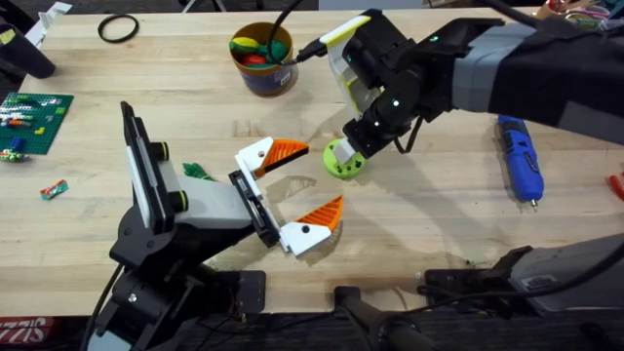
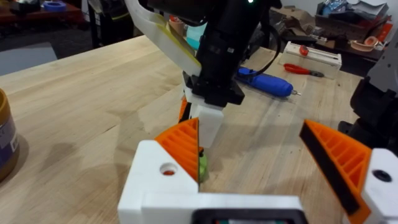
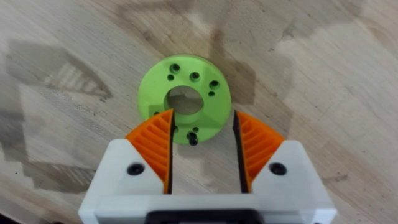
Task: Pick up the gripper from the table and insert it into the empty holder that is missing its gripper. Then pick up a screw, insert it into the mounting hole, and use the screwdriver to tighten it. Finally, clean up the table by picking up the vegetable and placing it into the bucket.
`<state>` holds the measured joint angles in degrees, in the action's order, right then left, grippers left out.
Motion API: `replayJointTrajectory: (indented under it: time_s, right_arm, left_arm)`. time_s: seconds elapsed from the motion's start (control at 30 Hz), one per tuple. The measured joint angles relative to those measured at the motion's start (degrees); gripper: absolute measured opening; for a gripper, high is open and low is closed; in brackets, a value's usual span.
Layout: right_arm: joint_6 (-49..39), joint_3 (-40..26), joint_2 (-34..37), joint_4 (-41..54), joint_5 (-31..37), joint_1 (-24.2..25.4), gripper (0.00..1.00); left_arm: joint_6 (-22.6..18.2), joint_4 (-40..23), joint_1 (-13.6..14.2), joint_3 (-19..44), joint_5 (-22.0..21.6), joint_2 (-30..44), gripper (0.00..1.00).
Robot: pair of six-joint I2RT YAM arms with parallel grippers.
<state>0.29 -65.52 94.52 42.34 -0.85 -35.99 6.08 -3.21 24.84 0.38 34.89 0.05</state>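
Lime-green round plastic gripper (image 3: 185,99) lies flat on the wooden table (image 1: 409,214), directly under the right gripper (image 3: 202,146), jaws apart, partly straddling it. Left gripper (image 1: 297,185), jaws wide apart, waits at its 8 o'clock.

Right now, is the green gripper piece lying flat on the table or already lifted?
Flat on the table. The green gripper piece lies face up on the wood, its centre hole showing; the right gripper has open fingers straddling its near edge, not clamped.

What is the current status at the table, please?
Right gripper open, poised over the lime-green gripper. Left gripper open wide, empty. Screwdriver untouched. Nothing in the way.
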Motion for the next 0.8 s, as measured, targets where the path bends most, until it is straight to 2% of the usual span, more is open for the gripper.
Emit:
replayJointTrajectory:
  time_s: [0.23,0.53,0.8]
  right_arm:
    - [0.77,-0.01,-0.85,2.42,-2.47,0.00,0.523]
    - [1.86,0.40,-11.48,4.86,0.01,-2.82,0.523]
    - [2.06,6.62,-7.28,-1.53,1.08,-5.75,0.523]
  left_arm:
    - [0.03,0.01,0.00,0.00,-0.22,-0.01,0.989]
    - [0.03,0.03,0.00,0.00,-0.60,0.00,0.989]
    - [0.03,0.03,-0.01,0.00,-1.29,0.00,0.989]
